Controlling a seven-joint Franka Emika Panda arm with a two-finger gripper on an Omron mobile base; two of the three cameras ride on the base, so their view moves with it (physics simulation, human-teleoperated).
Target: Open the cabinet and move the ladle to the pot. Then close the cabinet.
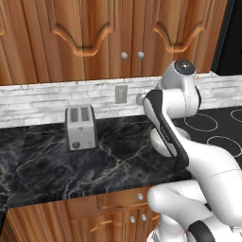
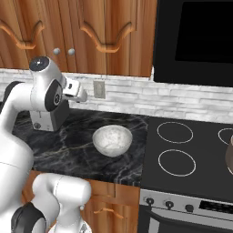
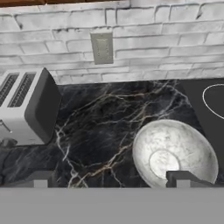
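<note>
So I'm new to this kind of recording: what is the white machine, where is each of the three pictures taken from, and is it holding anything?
It is a white robot arm on a driving base, in a rendered kitchen. Two pictures come from cameras on the base, behind the arm to its left and right. The third looks along the gripper; its two dark fingertips stand apart, holding nothing. On the black marble counter stand a toaster and a white speckled bowl, with a stove beside them. The cabinet above has both doors shut. The pot barely peeks in at the right base view's edge.

toaster [image 1: 81,126], speckled bowl [image 2: 112,140], wall outlet [image 3: 102,47], stovetop [image 2: 191,154]
</note>
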